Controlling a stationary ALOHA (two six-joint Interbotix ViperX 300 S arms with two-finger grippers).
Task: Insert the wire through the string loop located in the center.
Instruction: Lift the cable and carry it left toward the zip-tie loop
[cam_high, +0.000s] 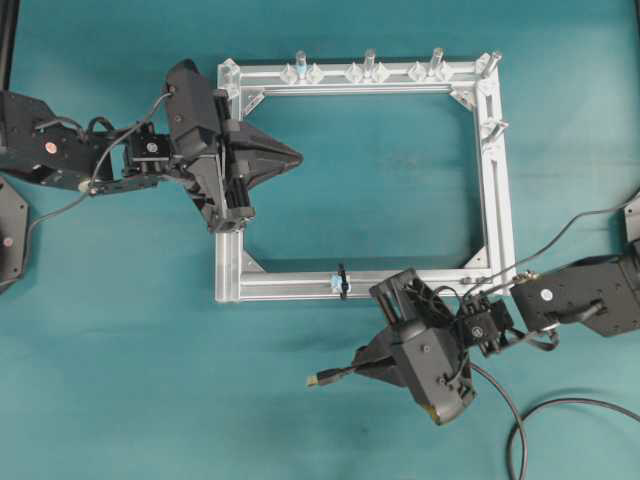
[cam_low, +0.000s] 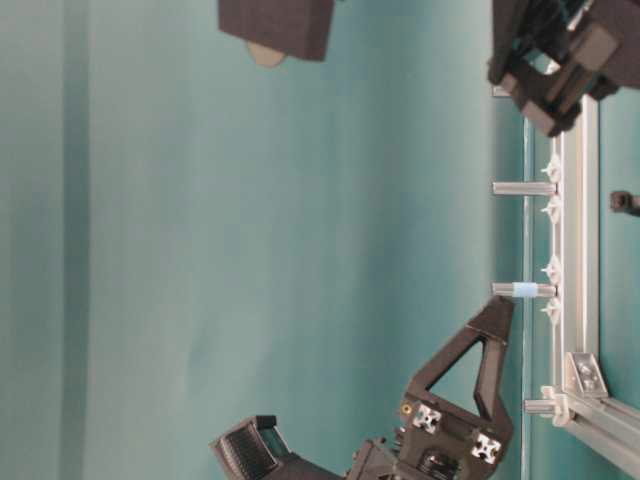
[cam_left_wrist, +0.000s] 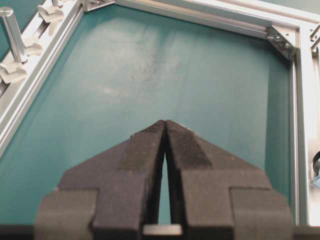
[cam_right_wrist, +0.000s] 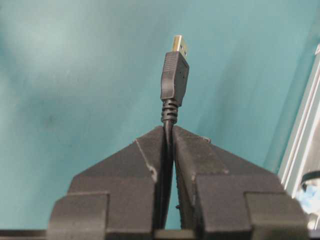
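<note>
Teal table cloth (cam_high: 120, 350) under everything, aluminium frame (cam_high: 497, 190) sits centre. Right gripper (cam_high: 362, 368) has its jaws pinched on the wire (cam_right_wrist: 169, 117) just behind the plug (cam_high: 330, 377); brassy tip pokes out left, near side of the frame, clear of the cloth. String loop (cam_high: 342, 282) hangs on the frame's near rail with its pale clip, just beyond the plug and apart from it. Left gripper (cam_high: 290, 156) hovers inside the frame at far left, jaws fully closed on nothing. Risks, my read: plug points along the rail, not into the loop, so a straight push misses or snags the rail; limp cord can fold away under the tip; trailing cable may drag.
</note>
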